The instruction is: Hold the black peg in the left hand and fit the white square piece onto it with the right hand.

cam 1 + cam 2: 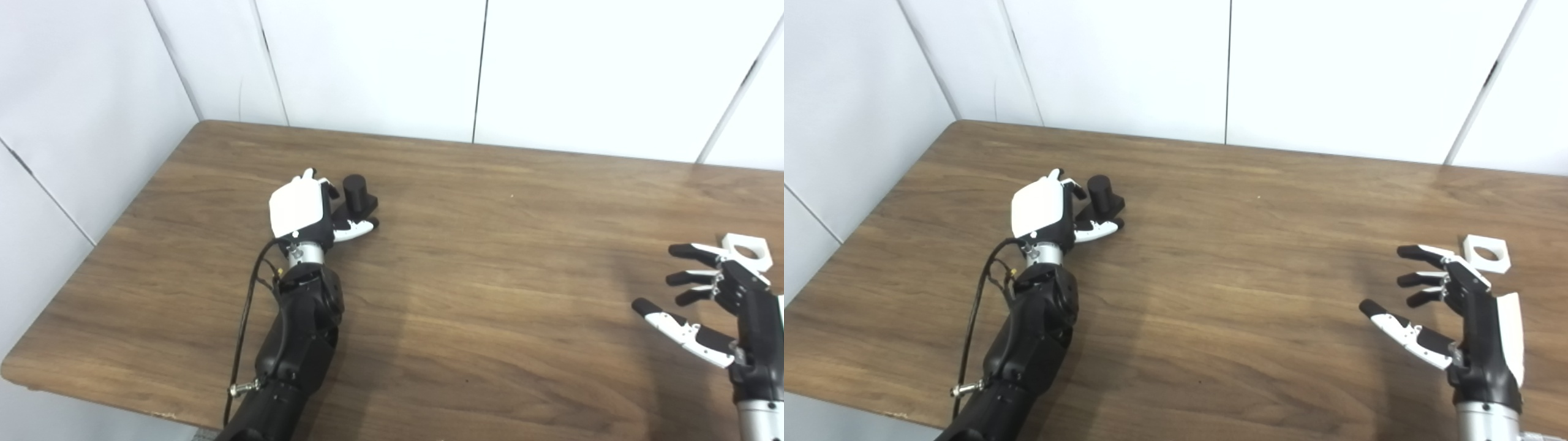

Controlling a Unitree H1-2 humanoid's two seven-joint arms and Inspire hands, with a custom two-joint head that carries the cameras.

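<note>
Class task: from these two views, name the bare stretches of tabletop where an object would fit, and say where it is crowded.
Bare: the wide middle between the left robot hand and right robot hand, plus the far strip along the wall. Crowded: around the peg by the left hand, and the white piece beyond the right hand's fingers.

Brown wood-grain table [465,257]; white panelled wall [367,61] behind, dark vertical seams.

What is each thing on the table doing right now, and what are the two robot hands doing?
black peg: standing upright on the table, left hand right beside it, not lifted.
white square piece: lying flat on the table, round hole facing up, nothing holding it.
left hand: reaching around the peg; whether it grips it cannot be seen.
right hand: open, fingers spread, holding nothing, just short of the white piece.
</note>
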